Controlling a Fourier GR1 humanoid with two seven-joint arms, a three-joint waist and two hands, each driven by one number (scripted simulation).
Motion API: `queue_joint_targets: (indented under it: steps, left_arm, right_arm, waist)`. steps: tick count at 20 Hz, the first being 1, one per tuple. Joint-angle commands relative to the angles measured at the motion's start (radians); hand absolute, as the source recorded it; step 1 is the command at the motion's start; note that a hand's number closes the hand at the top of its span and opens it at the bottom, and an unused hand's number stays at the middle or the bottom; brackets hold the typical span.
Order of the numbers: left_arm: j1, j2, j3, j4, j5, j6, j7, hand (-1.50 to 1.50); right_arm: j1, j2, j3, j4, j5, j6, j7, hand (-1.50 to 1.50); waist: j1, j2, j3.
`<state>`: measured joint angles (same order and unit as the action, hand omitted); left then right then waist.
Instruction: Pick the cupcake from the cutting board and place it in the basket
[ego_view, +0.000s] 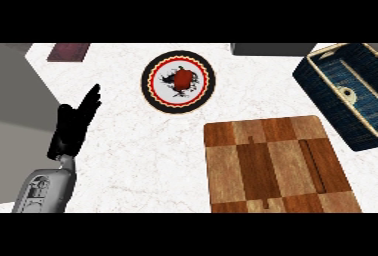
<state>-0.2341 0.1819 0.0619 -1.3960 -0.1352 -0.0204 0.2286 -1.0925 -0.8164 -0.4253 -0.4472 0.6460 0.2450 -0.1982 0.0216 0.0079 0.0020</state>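
Observation:
The wooden cutting board (277, 165) lies at the lower right, and nothing shows on its top. The dark blue basket (325, 92) with a tan rim stands at the right edge, tilted in the view. A small pale spot (346, 92) shows inside it, and I cannot tell what it is. No cupcake is plainly visible anywhere. My left hand (68, 131) rests at the left over the white counter, fingers straight and pointing up, holding nothing. My right hand is out of view.
A round plate (178, 81) with a black and red rim sits at the top centre with a red object (181, 79) on it. A maroon flat item (69, 51) lies at the top left and a grey box (269, 48) at the top. The counter's edge runs down the left.

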Motion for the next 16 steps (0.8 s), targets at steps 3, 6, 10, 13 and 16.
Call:
queue_joint_targets:
  steps: [3,6,10,13,16]
  left_arm:
    - [0.016,0.03,0.018,-0.037,0.037,-0.049,0.025,0.0]
    - [-0.046,-0.01,0.0,0.031,-0.003,0.004,0.032,0.0]
    - [0.015,0.006,-0.007,-0.032,0.003,-0.02,0.036,0.0]
    - [-0.03,-0.004,-0.008,-0.003,-0.013,0.001,0.018,0.0]
    - [-0.001,0.007,0.017,0.006,0.001,-0.002,-0.01,0.0]
  right_arm:
    - [-0.009,-0.081,-0.108,0.043,-0.063,-0.114,0.011,-1.5]
    - [-0.003,-0.147,-0.155,0.101,-0.093,-0.106,0.029,-1.5]
    - [0.065,-0.255,-0.224,0.163,-0.14,-0.085,0.004,-1.5]
    - [0.081,-0.328,-0.238,0.208,-0.15,-0.02,0.0,-1.5]
    - [0.17,-0.41,-0.288,0.253,-0.191,0.062,-0.081,-1.5]
  waist:
    - [0.006,-0.001,-0.001]
    - [-0.001,0.005,0.0]
    - [0.01,0.005,0.001]
    - [0.008,0.009,0.002]
    - [-0.002,0.01,0.004]
